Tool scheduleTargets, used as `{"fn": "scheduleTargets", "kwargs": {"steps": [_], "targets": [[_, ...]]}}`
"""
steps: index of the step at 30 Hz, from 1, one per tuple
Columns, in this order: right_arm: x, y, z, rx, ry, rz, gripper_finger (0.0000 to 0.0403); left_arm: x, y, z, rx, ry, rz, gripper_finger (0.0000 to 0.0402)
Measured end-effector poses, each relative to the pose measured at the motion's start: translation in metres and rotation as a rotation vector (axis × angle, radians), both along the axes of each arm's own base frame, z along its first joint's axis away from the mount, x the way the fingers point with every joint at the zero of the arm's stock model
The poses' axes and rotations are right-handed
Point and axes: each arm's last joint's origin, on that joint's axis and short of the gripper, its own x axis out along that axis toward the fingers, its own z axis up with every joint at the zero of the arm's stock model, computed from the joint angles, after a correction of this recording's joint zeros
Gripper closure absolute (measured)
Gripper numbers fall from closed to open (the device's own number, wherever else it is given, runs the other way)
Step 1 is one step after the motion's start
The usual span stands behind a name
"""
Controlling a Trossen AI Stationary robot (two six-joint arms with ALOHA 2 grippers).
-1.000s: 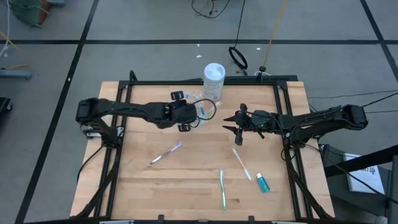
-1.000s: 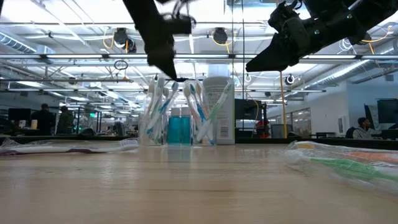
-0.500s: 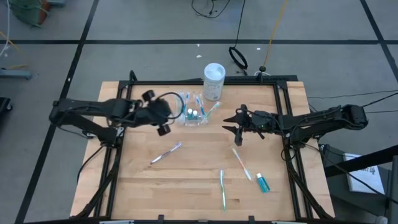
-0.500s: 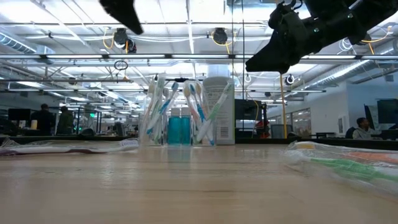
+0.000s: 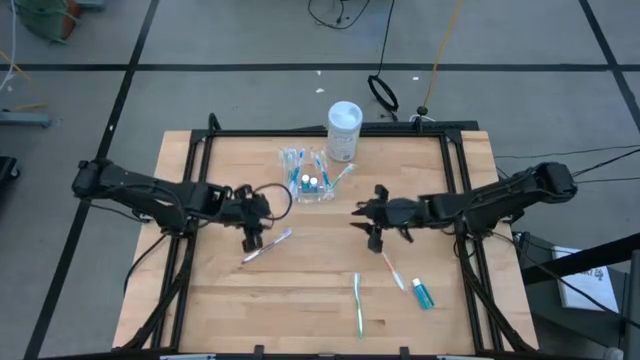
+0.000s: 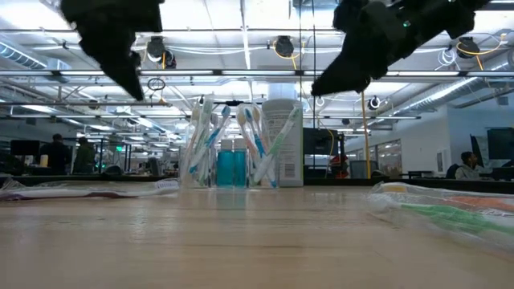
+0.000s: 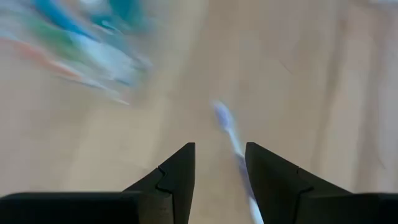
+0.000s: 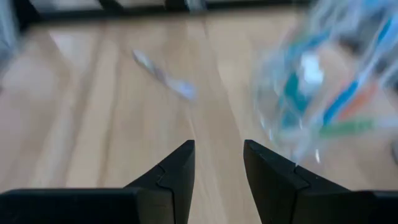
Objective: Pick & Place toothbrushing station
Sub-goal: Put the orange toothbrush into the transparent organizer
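The clear cup [image 5: 312,181], bristling with toothbrushes and blue tubes, stood at the table's [image 5: 210,300] far edge beside the white container [image 5: 343,130]. The left gripper [image 5: 251,241] hung over a loose purple toothbrush [image 5: 267,245], fingers apart, nothing between them. The right gripper [image 5: 376,238], fingers spread and empty too, hovered above the pink toothbrush [image 5: 390,264]. A green toothbrush [image 5: 358,303] and a blue toothpaste tube [image 5: 423,293] lay nearer the front.
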Motion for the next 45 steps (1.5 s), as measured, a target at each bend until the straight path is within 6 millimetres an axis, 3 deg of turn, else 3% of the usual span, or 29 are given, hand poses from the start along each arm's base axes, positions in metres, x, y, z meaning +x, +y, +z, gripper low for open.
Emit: {"fn": "scheduleTargets", "kwargs": {"steps": [6,12,15,22,29,35,39,45], "targets": [[0.014,0.014,-0.013,0.152,0.285,-0.101,0.0273,0.002,-0.004,-0.019,-0.031,-0.012,-0.194,0.0254],[-0.006,0.031,-0.047,0.434,0.640,-0.286,0.0273,0.002,-0.004,-0.019,0.010,-0.008,-0.232,0.0254],[-0.010,0.040,-0.055,0.543,0.755,-0.254,0.0273,0.002,-0.004,-0.019,0.029,-0.008,-0.257,0.0254],[-0.008,0.043,-0.056,0.557,0.747,-0.253,0.0273,0.002,-0.004,-0.019,0.031,-0.010,-0.262,0.0254],[-0.006,0.034,-0.057,0.442,0.696,-0.277,0.0273,0.002,-0.004,-0.018,0.029,-0.013,-0.257,0.0254],[-0.020,0.023,-0.078,0.446,0.749,-0.331,0.0277,0.003,-0.004,-0.018,0.022,-0.016,-0.247,0.0254],[-0.029,0.015,-0.089,0.430,0.763,-0.340,0.0307,0.003,-0.004,-0.018,0.011,-0.018,-0.229,0.0254],[-0.026,0.006,-0.094,0.396,0.708,-0.262,0.0390,0.003,-0.004,-0.018,0.011,-0.023,-0.229,0.0254]]}}
